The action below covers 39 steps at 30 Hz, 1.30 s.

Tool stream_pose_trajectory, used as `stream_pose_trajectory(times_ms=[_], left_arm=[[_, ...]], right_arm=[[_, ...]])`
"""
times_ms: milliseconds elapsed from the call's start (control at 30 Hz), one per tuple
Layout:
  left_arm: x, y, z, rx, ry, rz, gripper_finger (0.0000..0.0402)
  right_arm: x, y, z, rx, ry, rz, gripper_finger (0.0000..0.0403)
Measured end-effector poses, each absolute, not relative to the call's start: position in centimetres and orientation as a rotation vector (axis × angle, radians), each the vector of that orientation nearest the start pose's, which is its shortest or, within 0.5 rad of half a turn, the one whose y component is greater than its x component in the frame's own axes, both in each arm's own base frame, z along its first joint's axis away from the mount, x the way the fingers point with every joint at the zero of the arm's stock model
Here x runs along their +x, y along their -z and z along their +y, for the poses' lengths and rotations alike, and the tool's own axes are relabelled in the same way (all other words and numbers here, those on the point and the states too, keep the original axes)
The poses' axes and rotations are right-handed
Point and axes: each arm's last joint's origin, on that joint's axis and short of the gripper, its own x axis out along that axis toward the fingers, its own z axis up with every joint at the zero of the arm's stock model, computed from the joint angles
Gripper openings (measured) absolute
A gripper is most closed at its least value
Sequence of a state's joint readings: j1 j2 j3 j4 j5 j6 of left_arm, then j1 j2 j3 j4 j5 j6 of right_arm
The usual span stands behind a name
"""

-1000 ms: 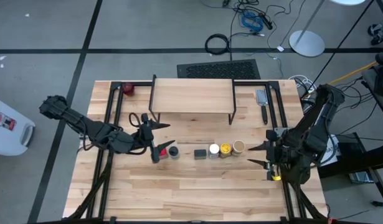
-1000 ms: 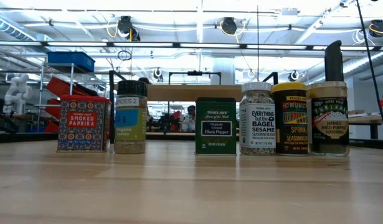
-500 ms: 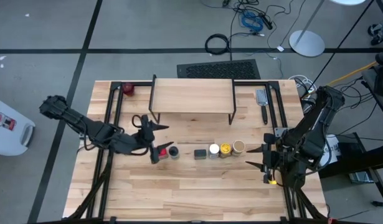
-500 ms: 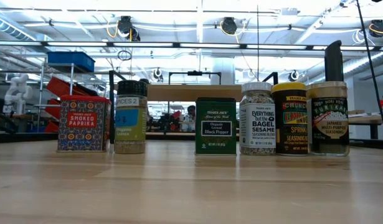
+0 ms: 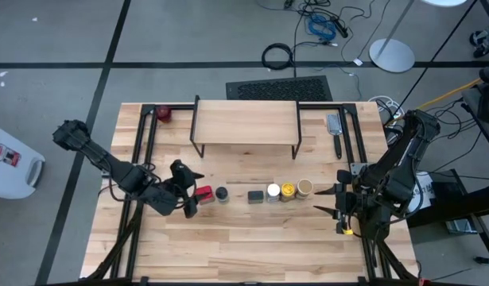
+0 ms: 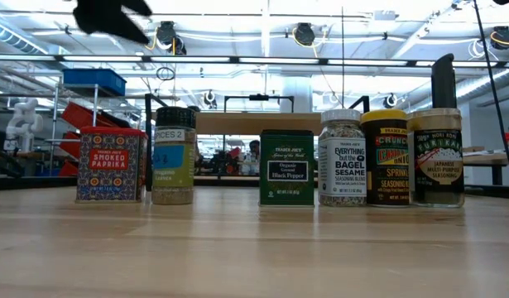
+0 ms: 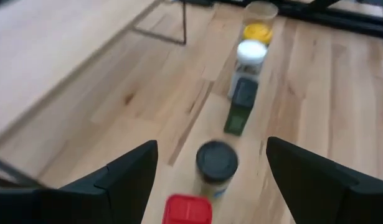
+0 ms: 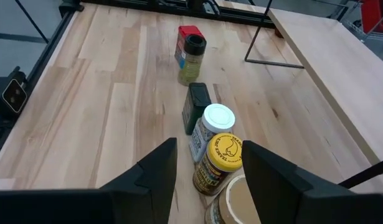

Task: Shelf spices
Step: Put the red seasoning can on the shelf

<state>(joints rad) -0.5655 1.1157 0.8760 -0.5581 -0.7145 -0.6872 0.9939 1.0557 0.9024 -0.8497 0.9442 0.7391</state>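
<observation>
Six spices upright in a row, red paprika tin at one end, left gripper above it, jaws spread, right gripper open, empty

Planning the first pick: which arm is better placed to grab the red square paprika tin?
Left. Its open gripper hangs right beside the red square tin; the right gripper sits past the row's opposite end.

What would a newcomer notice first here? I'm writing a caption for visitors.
A straight row of six spices crosses the middle of the table, from the red smoked paprika tin to the tan-topped jar. Behind it stands the shelf, its top bare. The left gripper and right gripper flank the row, jaws open.
</observation>
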Motion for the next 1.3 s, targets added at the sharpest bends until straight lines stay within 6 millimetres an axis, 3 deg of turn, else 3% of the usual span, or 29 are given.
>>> stream_pose_trajectory(times_ms=[300,600,700,1300], left_arm=[[20.1,-24.5,-10.9,-0.169,-0.367,0.652,0.0316],[20.9,-22.1,-11.6,-0.158,-0.369,0.787,0.039],[21.1,-21.4,-11.5,-0.128,-0.395,0.821,0.0398],[21.6,-20.2,-10.2,-0.115,-0.45,0.934,0.0397]], right_arm=[[12.2,-28.4,14.4,-0.108,0.157,0.532,0.0167],[12.1,-28.4,14.4,-0.14,0.147,0.535,0.0167],[12.1,-28.4,14.4,-0.141,0.146,0.536,0.0167],[12.2,-28.4,14.4,-0.143,0.146,0.536,0.0167]])
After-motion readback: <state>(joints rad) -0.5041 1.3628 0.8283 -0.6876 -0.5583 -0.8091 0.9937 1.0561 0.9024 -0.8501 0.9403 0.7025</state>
